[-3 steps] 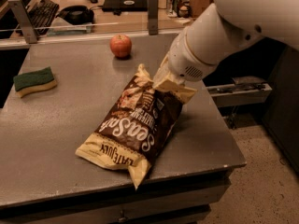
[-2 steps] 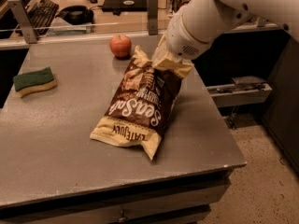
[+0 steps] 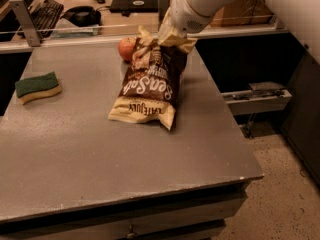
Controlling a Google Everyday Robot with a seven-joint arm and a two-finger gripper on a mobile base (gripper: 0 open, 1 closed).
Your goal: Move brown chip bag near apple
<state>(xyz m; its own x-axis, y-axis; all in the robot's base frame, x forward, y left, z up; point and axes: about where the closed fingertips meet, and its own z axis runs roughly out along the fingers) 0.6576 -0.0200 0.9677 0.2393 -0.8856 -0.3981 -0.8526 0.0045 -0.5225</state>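
Pincer (image 3: 172, 36), upper centre of frame, is gripping the top end of the brown chip bag (image 3: 149, 84), clamped shut on it. Bag's lower end is resting on the desk (image 3: 100, 149) mid-frame, top corner sitting just beside the apple (image 3: 126, 49). Prob. the placing step; next move is calling for lowering & releasing w/o nudging the apple. Desk's right edge is running near the bag; open room lying left, toward the sponge (image 3: 37, 87).

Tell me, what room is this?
Probably an office or lab: a keyboard and seemingly a laptop sit behind the grey table, where the claw grips the brown chip bag.
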